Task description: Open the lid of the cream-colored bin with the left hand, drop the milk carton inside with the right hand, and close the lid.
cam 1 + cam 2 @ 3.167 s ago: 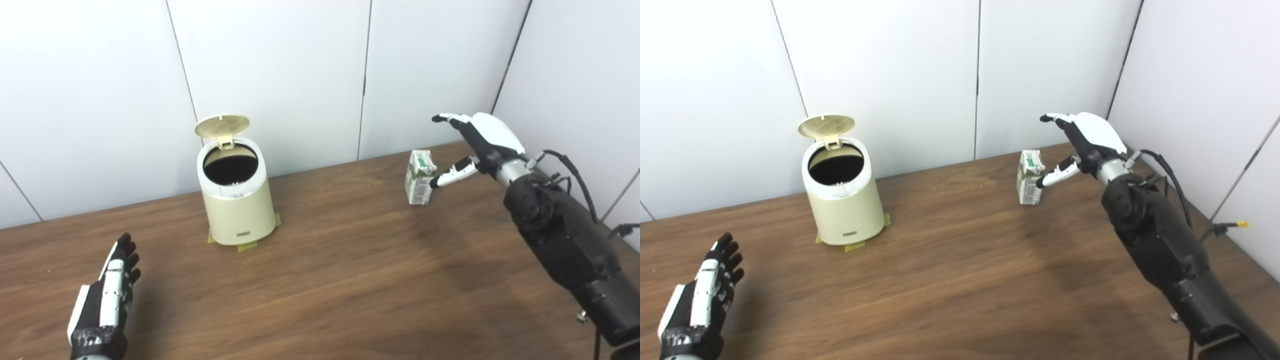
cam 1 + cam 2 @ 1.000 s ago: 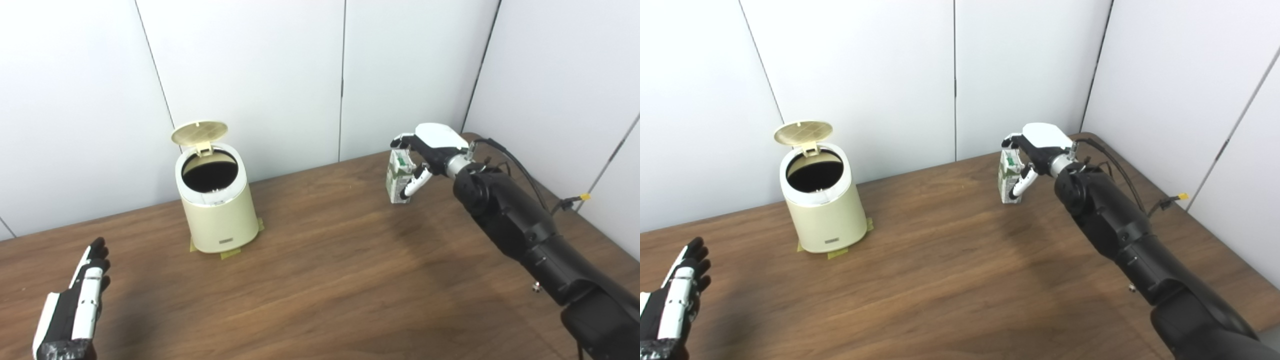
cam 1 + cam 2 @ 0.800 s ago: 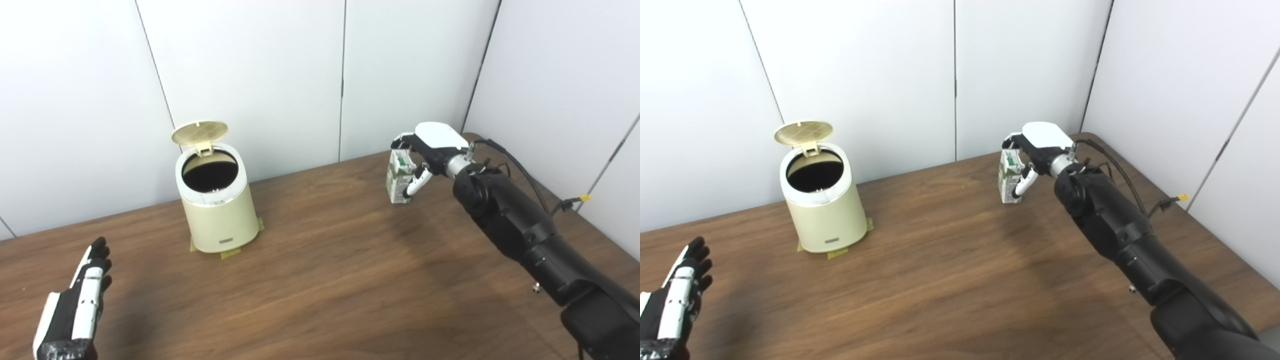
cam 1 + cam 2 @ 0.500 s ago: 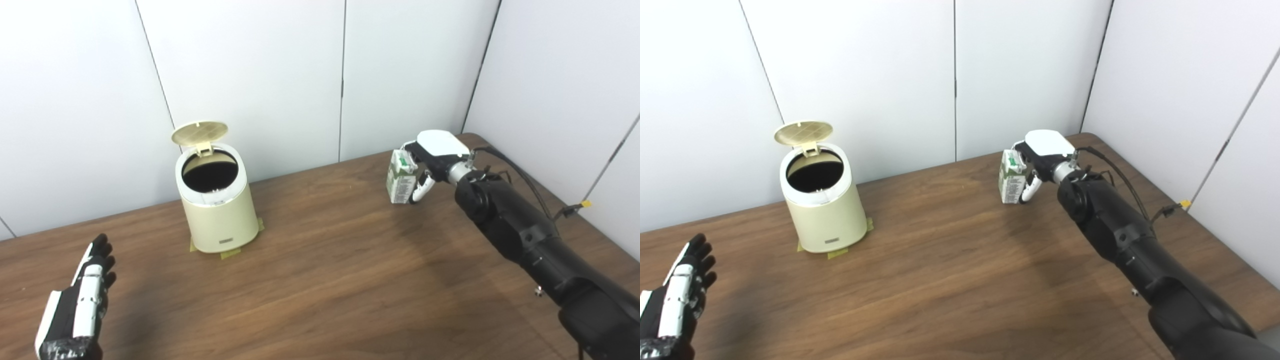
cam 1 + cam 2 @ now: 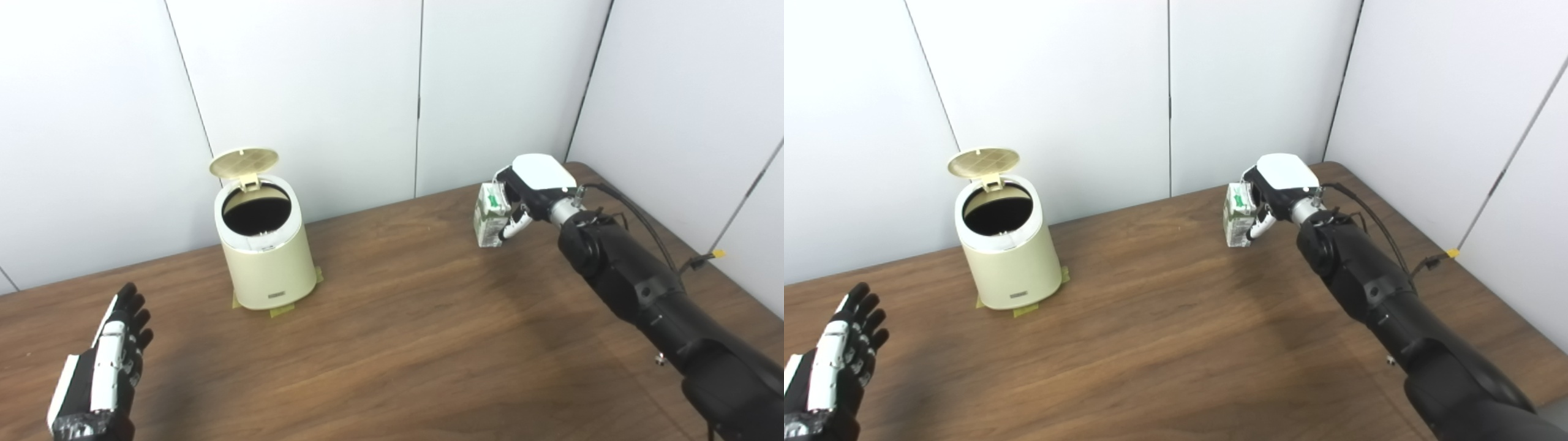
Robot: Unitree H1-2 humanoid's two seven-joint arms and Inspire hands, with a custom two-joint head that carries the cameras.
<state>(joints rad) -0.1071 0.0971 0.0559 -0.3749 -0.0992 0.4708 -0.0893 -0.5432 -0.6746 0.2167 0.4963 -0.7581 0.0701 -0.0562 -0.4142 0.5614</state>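
The cream-colored bin (image 5: pixel 267 260) stands on the wooden table (image 5: pixel 398 331) at the back left, its round lid (image 5: pixel 243 162) tipped up and its dark inside showing. The green and white milk carton (image 5: pixel 488 215) is upright at the back right, and I cannot tell if its base rests on the table. My right hand (image 5: pixel 525 190) is shut on the carton, fingers wrapped around its top and side. My left hand (image 5: pixel 104 373) is open and empty, fingers straight, low at the front left, well apart from the bin.
Yellow tape patches (image 5: pixel 282 311) show under the bin's base. White wall panels (image 5: pixel 343 92) close off the back and right. The table's right edge (image 5: pixel 729 282) runs close behind my right arm, with a cable (image 5: pixel 643 214) along it.
My right hand has closed around the carton and shifted it slightly. My left hand has risen a little. Since the oldest frames the camera has shifted.
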